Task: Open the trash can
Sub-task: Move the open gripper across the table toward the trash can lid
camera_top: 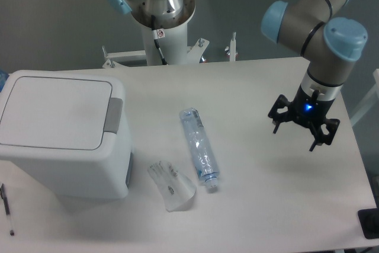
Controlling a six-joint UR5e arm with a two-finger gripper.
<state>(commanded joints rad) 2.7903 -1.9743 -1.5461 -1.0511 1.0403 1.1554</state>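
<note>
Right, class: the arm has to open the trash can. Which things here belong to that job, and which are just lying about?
Belongs to the job:
trash can, lid shut
grey push tab
hand, open

Lying about:
plastic bottle
clear plastic cup
pen

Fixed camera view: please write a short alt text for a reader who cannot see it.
A white trash can with its lid shut stands at the left of a white table, and the robot arm's open gripper hovers over the right side, far from it. Between them lie a clear plastic bottle and a crumpled clear cup.
</note>
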